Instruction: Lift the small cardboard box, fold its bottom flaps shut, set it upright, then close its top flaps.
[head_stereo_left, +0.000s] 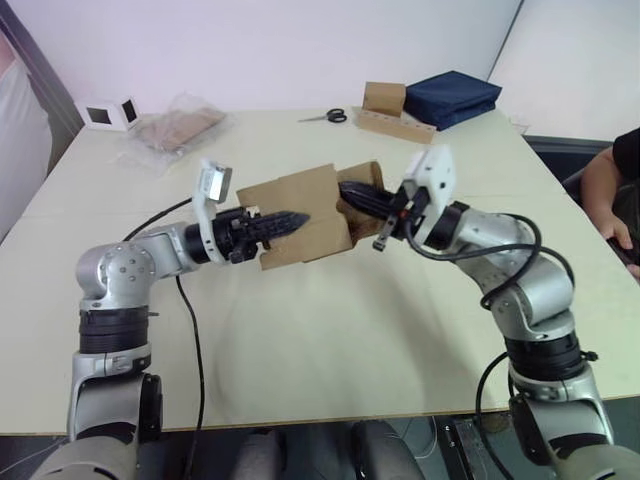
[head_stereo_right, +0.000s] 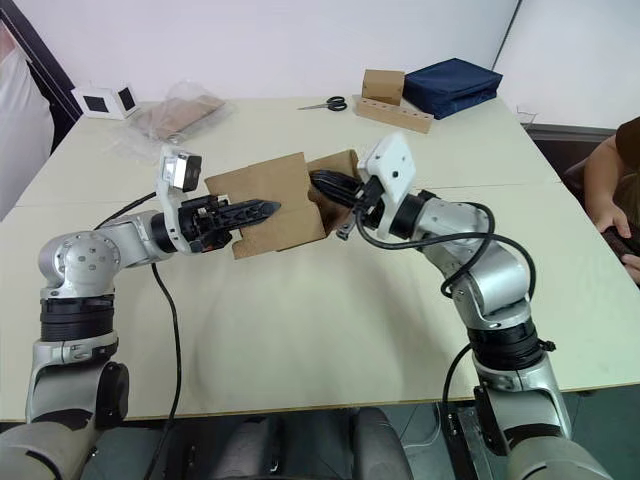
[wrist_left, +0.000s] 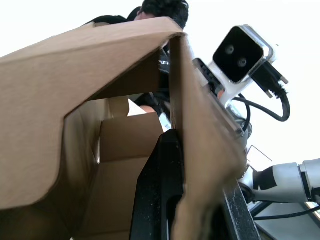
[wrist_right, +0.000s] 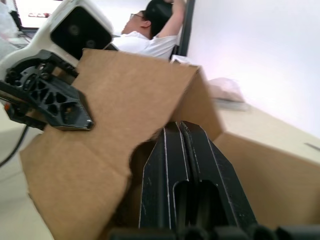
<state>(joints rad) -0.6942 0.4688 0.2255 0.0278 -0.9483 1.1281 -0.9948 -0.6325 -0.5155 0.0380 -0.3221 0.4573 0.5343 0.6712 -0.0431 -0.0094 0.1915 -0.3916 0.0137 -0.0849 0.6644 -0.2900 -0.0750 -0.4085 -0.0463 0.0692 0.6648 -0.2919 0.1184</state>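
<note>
Head views: the small cardboard box (head_stereo_left: 300, 215) is held off the table (head_stereo_left: 330, 330) between both arms. Left gripper (head_stereo_left: 290, 219) lies across its near panel, right gripper (head_stereo_left: 358, 194) reaches into the open end.

Left wrist view: left gripper's fingers (wrist_left: 160, 190) pinch one box wall, one inside and one outside.

Right wrist view: right gripper (wrist_right: 181, 145) is closed, fingers pressed together, empty, tip inside the box opening.

Judgement: the box looks light and stiff along its panels; walls flex at the creases, so grip near an edge.
</note>
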